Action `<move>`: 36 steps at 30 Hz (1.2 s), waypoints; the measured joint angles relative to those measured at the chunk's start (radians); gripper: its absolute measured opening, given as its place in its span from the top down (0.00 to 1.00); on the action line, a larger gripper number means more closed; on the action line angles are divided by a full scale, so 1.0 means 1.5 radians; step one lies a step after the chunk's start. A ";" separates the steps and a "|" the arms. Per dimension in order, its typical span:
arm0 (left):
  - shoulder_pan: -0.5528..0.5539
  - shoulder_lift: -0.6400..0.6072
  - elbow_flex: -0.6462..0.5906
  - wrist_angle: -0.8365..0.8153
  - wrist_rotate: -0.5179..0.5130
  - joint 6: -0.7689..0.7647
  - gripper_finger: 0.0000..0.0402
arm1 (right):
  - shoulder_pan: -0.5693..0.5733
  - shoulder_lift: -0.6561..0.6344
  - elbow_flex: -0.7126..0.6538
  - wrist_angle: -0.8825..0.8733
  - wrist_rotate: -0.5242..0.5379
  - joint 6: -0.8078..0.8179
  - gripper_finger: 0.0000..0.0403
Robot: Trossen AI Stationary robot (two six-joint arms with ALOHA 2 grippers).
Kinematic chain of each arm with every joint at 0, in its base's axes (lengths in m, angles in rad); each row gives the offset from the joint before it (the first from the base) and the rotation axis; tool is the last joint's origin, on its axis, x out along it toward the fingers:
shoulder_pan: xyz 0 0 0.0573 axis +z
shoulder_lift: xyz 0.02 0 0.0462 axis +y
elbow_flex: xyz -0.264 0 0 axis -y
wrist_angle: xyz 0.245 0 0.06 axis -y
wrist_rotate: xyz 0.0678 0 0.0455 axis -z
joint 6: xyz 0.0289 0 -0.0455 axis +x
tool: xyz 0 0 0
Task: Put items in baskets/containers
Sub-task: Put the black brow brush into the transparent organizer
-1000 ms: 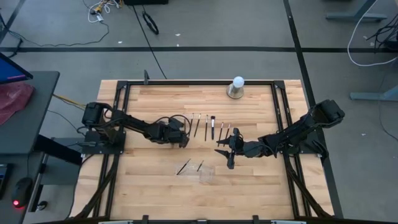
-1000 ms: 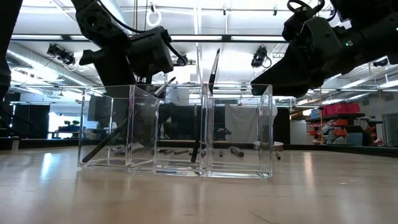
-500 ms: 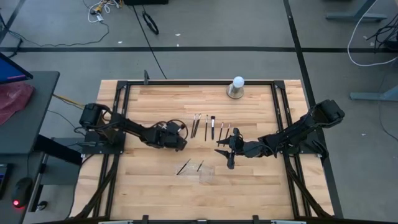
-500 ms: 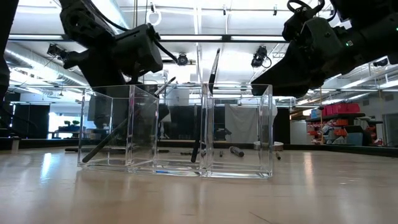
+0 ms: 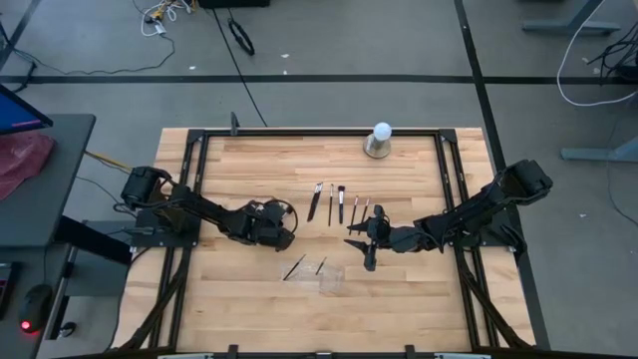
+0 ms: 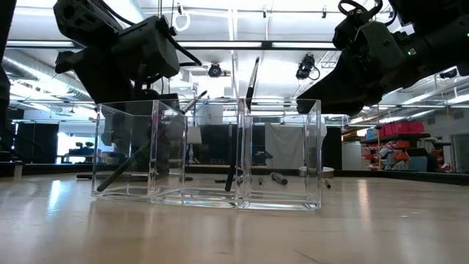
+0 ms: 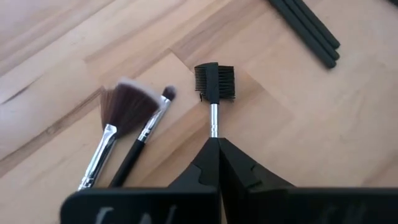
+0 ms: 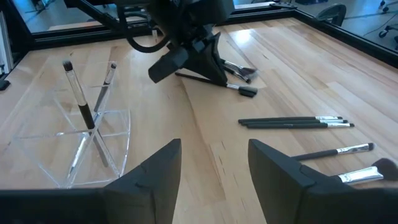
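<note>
Big bright room behind a wooden table point(image 5: 249, 170). Near the table's front edge, a clear box point(image 6: 205, 154) with two brushes already leaning inside. Up from the box, toward the white ball point(image 5: 381, 132), a row of brushes point(image 5: 339, 202) lying flat.

Left of that row, the left gripper point(image 5: 287, 235), fingers clenched tight on a little comb brush point(image 7: 213, 84). Short metal neck pointing straight out from the fingertips, comb end farthest away. Beside it, a fan brush point(image 7: 118, 121) and a thin brush point(image 7: 146, 134).

Right of the box, the right gripper point(image 5: 369, 249), fingers spread and holding nothing. Left gripper farther from the clear box, but probably just a short trip down and across.
</note>
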 joint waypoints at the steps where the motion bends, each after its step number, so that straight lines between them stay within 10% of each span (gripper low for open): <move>1: -0.003 0.000 0.000 0.001 -0.001 0.000 1.00 | 0.000 0.000 0.000 0.000 0.000 0.000 0.53; 23: -0.053 -0.151 -0.208 0.325 -0.033 0.069 0.98 | -0.001 0.000 0.000 0.005 0.000 0.005 0.53; 36: -0.110 -0.109 -0.215 0.335 -0.057 0.128 0.59 | -0.002 0.000 0.000 0.015 0.000 0.005 0.53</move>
